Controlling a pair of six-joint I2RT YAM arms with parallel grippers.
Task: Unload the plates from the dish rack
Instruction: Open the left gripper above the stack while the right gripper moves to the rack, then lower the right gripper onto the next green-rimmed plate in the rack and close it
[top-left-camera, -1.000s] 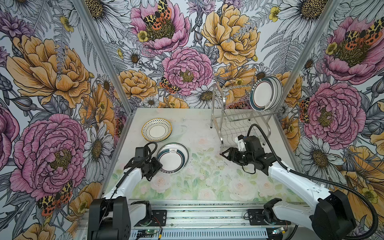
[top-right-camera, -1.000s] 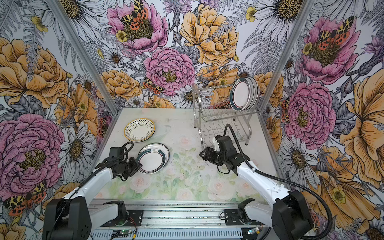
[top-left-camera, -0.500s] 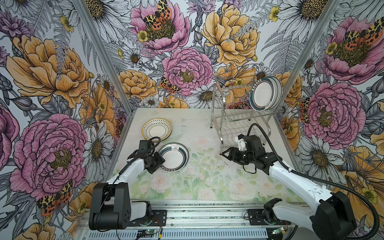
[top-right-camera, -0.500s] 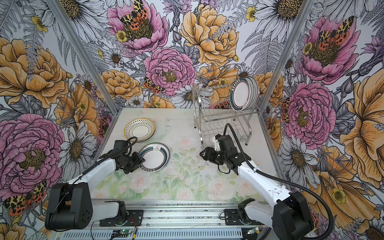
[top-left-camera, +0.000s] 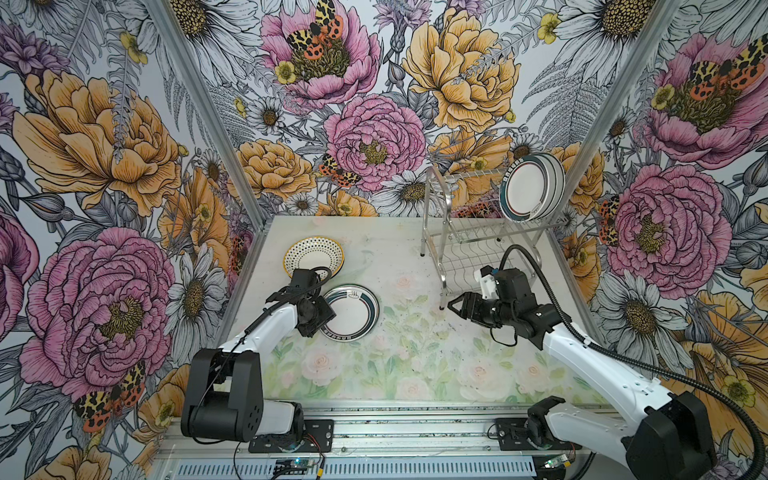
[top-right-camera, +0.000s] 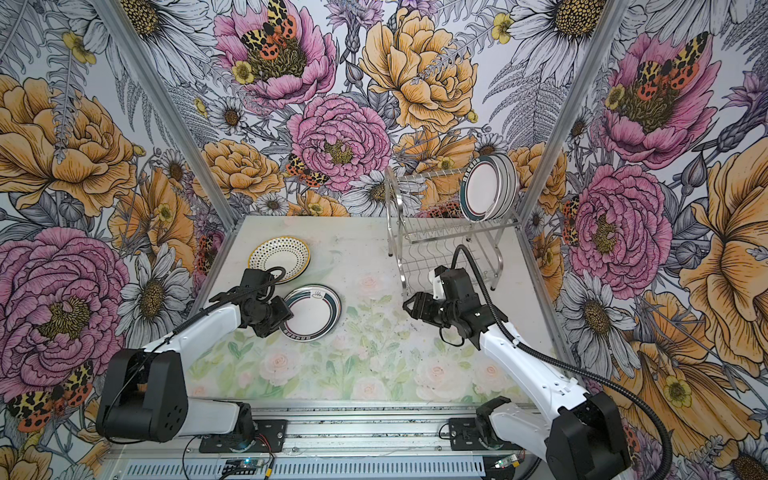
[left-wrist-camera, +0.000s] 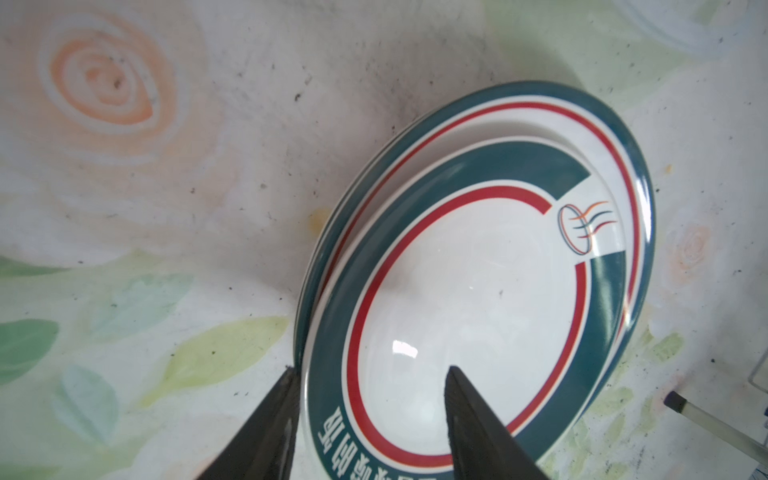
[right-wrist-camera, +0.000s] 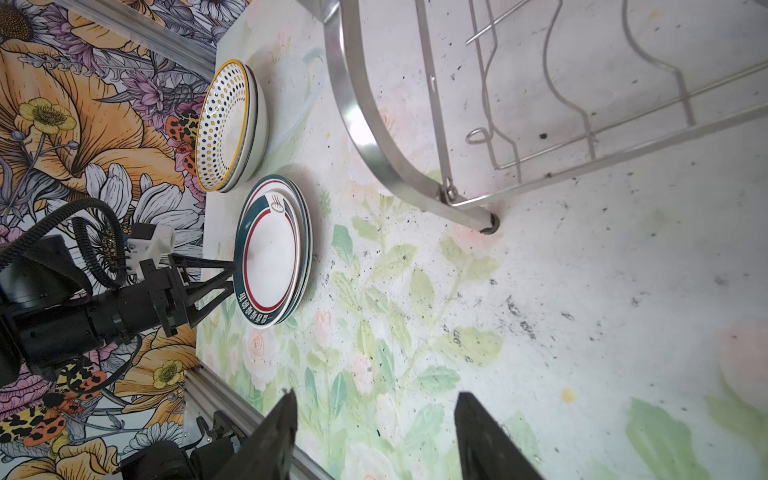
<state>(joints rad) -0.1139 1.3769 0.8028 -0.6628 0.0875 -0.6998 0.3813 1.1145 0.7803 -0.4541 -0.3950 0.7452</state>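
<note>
The left gripper (left-wrist-camera: 370, 372) is sitting parted across the rim of a white, teal-and-red-ringed plate (left-wrist-camera: 478, 291) lying on the table (top-left-camera: 415, 374); the right gripper (right-wrist-camera: 374, 395) is hovering wide, empty, beside the dish rack (right-wrist-camera: 361, 137) holding upright plates (top-left-camera: 530, 189). The left jaws are standing wider than a second ago.

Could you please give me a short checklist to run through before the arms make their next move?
1. The left gripper is open: ok, but its jaws straddle the rim of the teal-and-red-ringed white plates stacked on the table.
2. That stack lies flat: ok.
3. The right gripper is open and empty: ok.
4. The shiny steel wire dish rack is emptied: not ok, teal-ringed white plates stand in its upper tier.
5. Its lower tier is free of plates: ok.
</note>
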